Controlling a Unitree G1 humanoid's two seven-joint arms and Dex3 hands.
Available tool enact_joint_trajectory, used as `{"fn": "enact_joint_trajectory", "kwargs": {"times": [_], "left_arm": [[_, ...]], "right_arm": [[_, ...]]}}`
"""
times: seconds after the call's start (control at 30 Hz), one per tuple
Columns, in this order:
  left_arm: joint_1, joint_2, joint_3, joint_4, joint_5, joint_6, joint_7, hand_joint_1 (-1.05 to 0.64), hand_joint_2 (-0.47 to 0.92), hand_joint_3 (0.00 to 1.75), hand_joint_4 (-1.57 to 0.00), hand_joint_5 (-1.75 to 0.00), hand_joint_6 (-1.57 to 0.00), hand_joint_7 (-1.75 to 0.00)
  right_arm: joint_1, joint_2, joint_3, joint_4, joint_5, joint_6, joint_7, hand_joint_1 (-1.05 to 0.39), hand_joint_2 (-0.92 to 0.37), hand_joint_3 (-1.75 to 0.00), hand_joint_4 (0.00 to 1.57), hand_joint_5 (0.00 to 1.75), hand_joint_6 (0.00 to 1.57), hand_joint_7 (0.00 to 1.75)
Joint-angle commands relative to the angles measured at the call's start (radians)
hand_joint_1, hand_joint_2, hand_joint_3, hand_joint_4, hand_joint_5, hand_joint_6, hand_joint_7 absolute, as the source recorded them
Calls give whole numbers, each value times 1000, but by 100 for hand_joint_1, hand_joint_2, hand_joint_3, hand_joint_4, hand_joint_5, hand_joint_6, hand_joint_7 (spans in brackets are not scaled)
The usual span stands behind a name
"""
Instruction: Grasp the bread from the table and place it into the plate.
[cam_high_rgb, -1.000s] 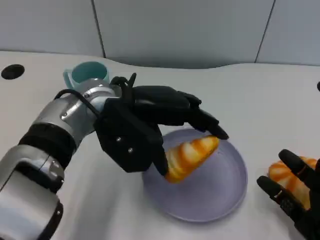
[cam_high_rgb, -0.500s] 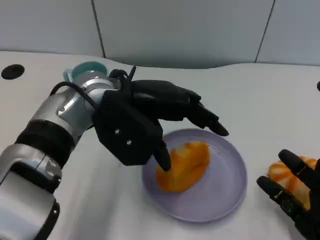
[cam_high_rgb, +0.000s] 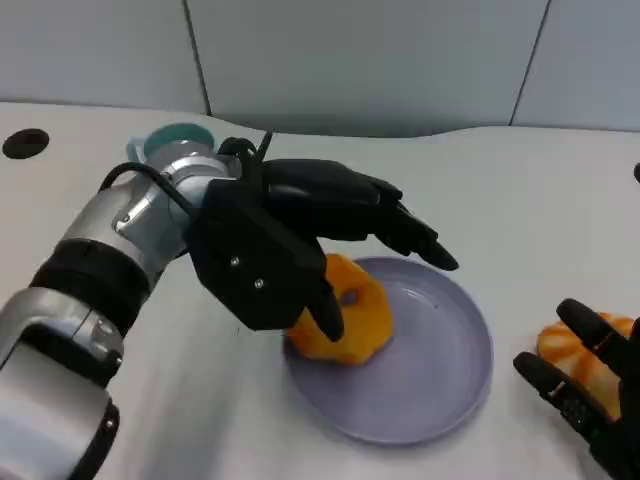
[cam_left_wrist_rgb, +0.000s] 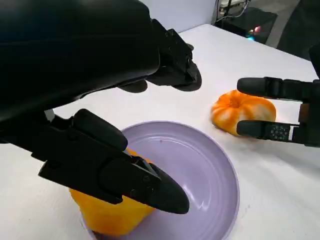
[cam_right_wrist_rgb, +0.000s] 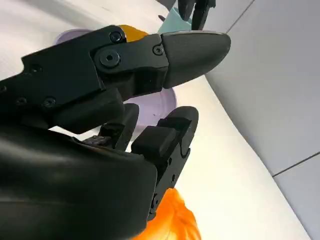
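Observation:
An orange bread (cam_high_rgb: 350, 312) lies in the left part of the lilac plate (cam_high_rgb: 440, 370), leaning on its rim. My left hand (cam_high_rgb: 300, 240) hovers over it with fingers spread toward the plate's far side and the thumb in front of the bread; it holds nothing. In the left wrist view the bread (cam_left_wrist_rgb: 107, 220) sits under the thumb inside the plate (cam_left_wrist_rgb: 200, 170). My right hand (cam_high_rgb: 585, 395) lies at the lower right with fingers extended, beside a second round orange bread (cam_high_rgb: 565, 348), which also shows as the bun (cam_left_wrist_rgb: 242, 112) between its spread fingers.
A teal cup (cam_high_rgb: 180, 145) stands behind my left forearm at the back left. A black round hole (cam_high_rgb: 25, 143) marks the table's far left. White tabletop stretches behind and right of the plate, up to a grey wall.
The bread has left my left hand's grip, dropped into the plate and rolled toward its left rim. The left hand's fingers have hardly moved. The right hand has stayed put.

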Motion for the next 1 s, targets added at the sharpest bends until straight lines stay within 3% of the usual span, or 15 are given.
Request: {"fn": "enact_joint_trajectory", "kwargs": {"times": [0.03, 0.17, 0.77, 1.0], "left_arm": [[9, 31, 3, 4, 13, -15, 11, -81, 86, 0, 0, -30, -22, -8], [39, 80, 57, -42, -50, -11, -7, -80, 88, 1, 0, -23, -21, -6], [66, 107, 72, -87, -76, -8, -29, -79, 91, 1, 0, -30, -23, -3], [182, 190, 164, -99, -184, -93, 0, -76, 92, 2, -6, -32, -26, -4]], "right_arm": [[-3, -14, -15, 6, 7, -6, 14, -37, -92, -26, 52, 75, 80, 3], [1, -12, -21, 3, 16, -3, 24, -37, -92, -27, 51, 75, 79, 2], [6, -18, -23, 7, 23, -8, 38, -37, -92, -29, 48, 78, 77, 1], [9, -14, -23, 15, 20, -14, 48, -38, -92, -27, 48, 80, 78, 2]]}}
